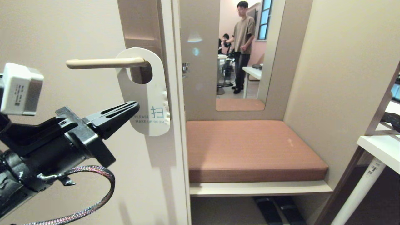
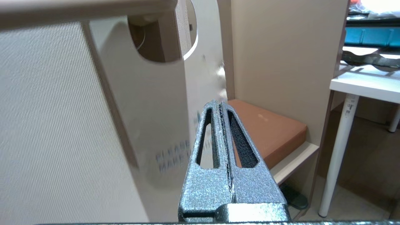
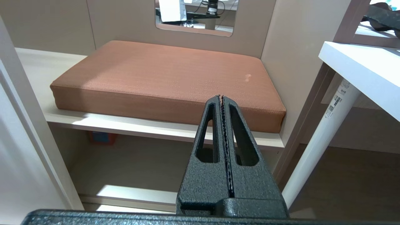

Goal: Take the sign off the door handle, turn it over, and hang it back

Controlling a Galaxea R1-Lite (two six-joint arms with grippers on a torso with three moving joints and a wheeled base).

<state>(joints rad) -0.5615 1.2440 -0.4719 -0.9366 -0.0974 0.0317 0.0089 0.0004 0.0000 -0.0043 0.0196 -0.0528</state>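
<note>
The sign (image 1: 147, 103) hangs by its oval hole on the cream door handle (image 1: 106, 63), white face out, reading "PLEASE MAKE UP ROOM". My left gripper (image 1: 137, 106) is shut with nothing in it; its tip is in front of the sign's lower left part, just below the lever. In the left wrist view the sign (image 2: 150, 109) fills the space beside my shut left gripper (image 2: 218, 103), with the handle (image 2: 84, 9) overhead. My right gripper (image 3: 220, 97) is shut and empty, parked low and pointing at the bench.
The door's edge (image 1: 176, 125) runs just right of the sign. Beyond it are a bench with a brown cushion (image 1: 250, 147) and a mirror (image 1: 243, 53) showing a standing person. A white table (image 1: 379, 147) juts in at the right.
</note>
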